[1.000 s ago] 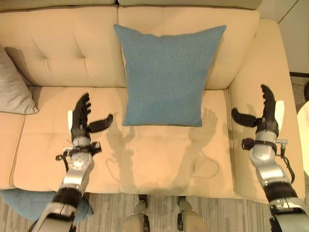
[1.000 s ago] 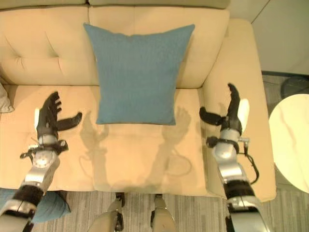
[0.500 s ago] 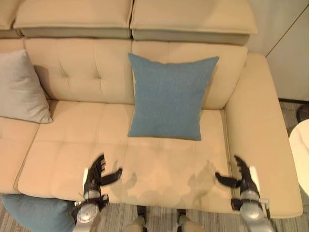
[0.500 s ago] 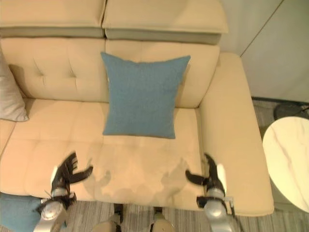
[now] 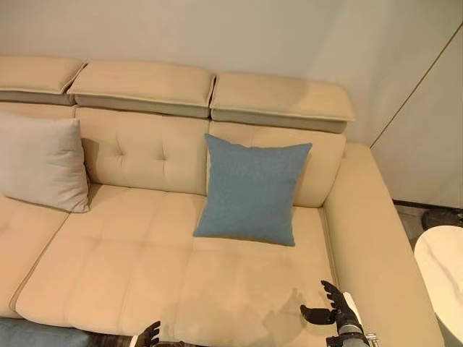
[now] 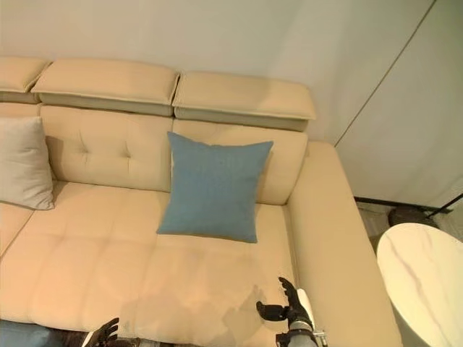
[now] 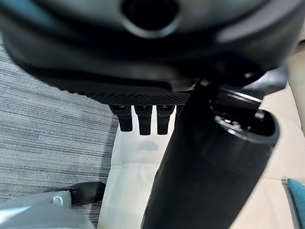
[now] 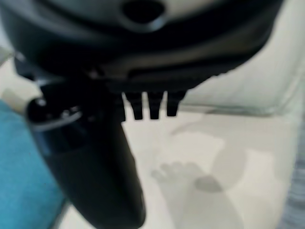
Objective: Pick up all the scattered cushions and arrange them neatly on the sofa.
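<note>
Left eye view: right hand (image 5: 334, 311) spread empty, blue cushion (image 5: 251, 189) against sofa (image 5: 123, 246).

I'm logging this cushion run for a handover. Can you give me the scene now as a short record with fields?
sofa: beige sofa, sectional
blue cushion: blue cushion upright against the backrest
grey cushion: grey cushion leaning on the backrest, further left
floor cushion: second blue cushion at the sofa's front left edge
left hand: left hand open, holding nothing
right hand: right hand open, holding nothing
side table: white round table
</note>
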